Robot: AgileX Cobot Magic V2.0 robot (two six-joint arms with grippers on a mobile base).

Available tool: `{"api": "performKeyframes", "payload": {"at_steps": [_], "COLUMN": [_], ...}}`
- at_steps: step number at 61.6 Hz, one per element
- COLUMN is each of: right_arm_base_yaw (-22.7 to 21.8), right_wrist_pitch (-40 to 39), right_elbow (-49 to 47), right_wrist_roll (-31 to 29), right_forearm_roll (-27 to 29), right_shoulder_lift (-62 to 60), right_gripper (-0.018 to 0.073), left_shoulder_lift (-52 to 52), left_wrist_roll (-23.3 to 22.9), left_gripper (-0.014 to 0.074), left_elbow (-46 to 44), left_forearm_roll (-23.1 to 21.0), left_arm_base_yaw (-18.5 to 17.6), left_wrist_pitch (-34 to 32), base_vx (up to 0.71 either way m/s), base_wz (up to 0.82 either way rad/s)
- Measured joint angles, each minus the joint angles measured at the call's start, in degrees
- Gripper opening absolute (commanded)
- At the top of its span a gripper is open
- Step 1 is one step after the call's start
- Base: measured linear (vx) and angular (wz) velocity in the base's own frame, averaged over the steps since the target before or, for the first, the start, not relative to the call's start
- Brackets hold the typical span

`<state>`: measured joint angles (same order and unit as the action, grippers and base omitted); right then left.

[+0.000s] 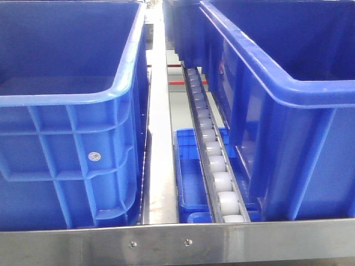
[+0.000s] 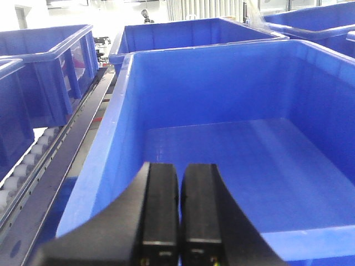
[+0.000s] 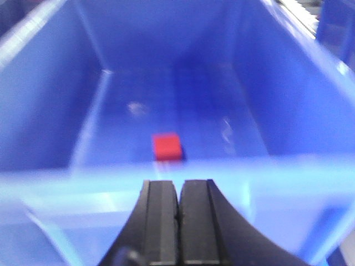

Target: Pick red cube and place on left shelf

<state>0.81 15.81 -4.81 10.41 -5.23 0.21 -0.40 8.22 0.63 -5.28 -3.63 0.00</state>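
Observation:
The red cube (image 3: 167, 147) lies on the floor of a large blue crate (image 3: 310, 105), near its front wall, in the right wrist view. My right gripper (image 3: 178, 191) is shut and empty, just outside that crate's near rim, with the cube beyond it. My left gripper (image 2: 179, 177) is shut and empty, over the near rim of another blue crate (image 2: 127, 111) with a bare floor. The left shelf's riveted steel front rail (image 1: 166, 244) and a white roller track (image 1: 213, 155) show in the front view. Neither gripper shows there.
Two large blue crates (image 1: 61, 100) (image 1: 288, 72) stand on the rack either side of a steel divider strip (image 1: 160, 138). A smaller blue tray (image 1: 191, 177) lies lower between them. More blue crates (image 2: 50, 61) and a roller track (image 2: 33, 160) lie left of my left gripper.

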Motion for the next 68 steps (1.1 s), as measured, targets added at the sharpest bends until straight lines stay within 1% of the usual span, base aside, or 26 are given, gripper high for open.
{"api": "performKeyframes", "payload": {"at_steps": [8, 13, 49, 62, 68], "right_arm_base_yaw": [-1.12, -1.24, -1.24, -1.24, -1.24], "right_wrist_pitch": [-4.74, -5.43, -9.15, -11.18, -11.34], "right_elbow": [5.5, 6.43, 6.45, 6.45, 6.45], "right_wrist_roll": [0.0, 0.0, -0.13, -2.99, -3.35], "right_forearm_roll": [0.0, -0.09, -0.77, -0.2, -0.07], "right_shoulder_lift": [-0.73, -0.73, -0.73, -0.73, -0.73], "right_gripper": [0.0052, 0.0052, 0.0052, 0.0052, 0.0052], "left_shoulder_lift": [0.0, 0.0, 0.0, 0.0, 0.0], "left_wrist_roll": [0.0, 0.0, 0.0, 0.0, 0.0], "left_gripper": [0.0106, 0.0106, 0.0106, 0.0106, 0.0106], "left_elbow": [0.0, 0.0, 0.0, 0.0, 0.0], "left_forearm_roll": [0.0, 0.0, 0.0, 0.0, 0.0], "left_arm_base_yaw": [0.0, 0.0, 0.0, 0.0, 0.0], "left_wrist_pitch": [0.0, 0.0, 0.0, 0.0, 0.0], "base_vx": [0.0, 0.0, 0.0, 0.01, -0.01], "base_wz": [0.0, 0.0, 0.0, 0.07, -0.08]}}
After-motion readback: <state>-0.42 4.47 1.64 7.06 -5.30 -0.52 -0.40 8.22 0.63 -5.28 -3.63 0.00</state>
